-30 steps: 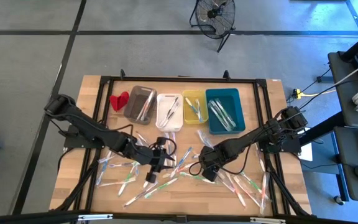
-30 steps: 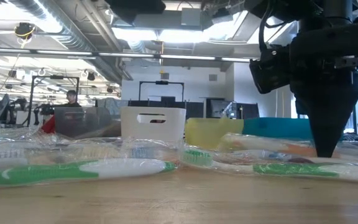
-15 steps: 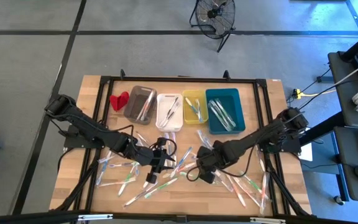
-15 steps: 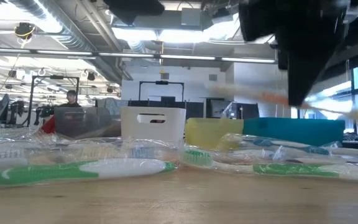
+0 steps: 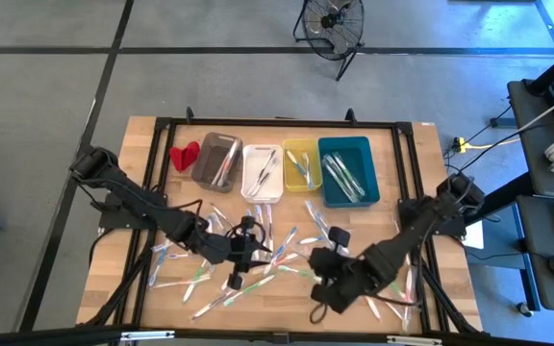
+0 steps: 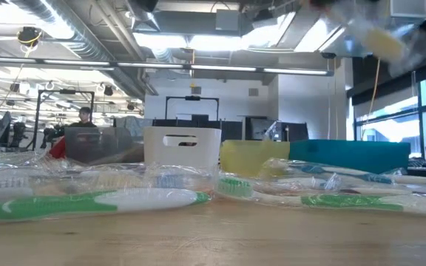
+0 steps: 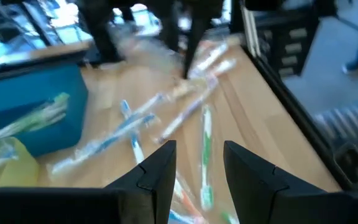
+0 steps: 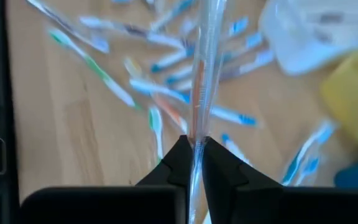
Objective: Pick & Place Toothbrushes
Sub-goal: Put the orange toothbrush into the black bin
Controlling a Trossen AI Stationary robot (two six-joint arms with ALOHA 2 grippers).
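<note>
Many wrapped toothbrushes (image 5: 258, 279) lie scattered on the near half of the wooden table. A few more rest inside the grey (image 5: 217, 159), white (image 5: 263, 171), yellow (image 5: 301, 163) and teal (image 5: 346, 170) bins along the far side. My right gripper (image 8: 193, 146) is raised over the near right part of the table (image 5: 330, 288), shut on one orange-handled toothbrush (image 8: 199, 74). That toothbrush shows as a blur high in the low view (image 6: 376, 37). My left gripper (image 7: 194, 162) hovers open over the pile's middle (image 5: 248, 242), with nothing between its fingers. My right gripper pinches the clear-wrapped toothbrush between its two fingertips, at the wrapper's end nearest them (image 8: 196, 132). The fingers slant downward and the toothbrush sticks out ahead of them, roughly in line with them. It is lifted clear of the table.
A small red object (image 5: 184, 154) lies left of the grey bin. A black frame (image 5: 407, 173) runs around the table. Loose toothbrushes (image 5: 392, 288) lie under and beside my right arm.
My right gripper has risen from the table and swung toward the near edge, turning as it went. It has stayed shut on the orange-handled toothbrush, which is now lifted clear of the pile.
</note>
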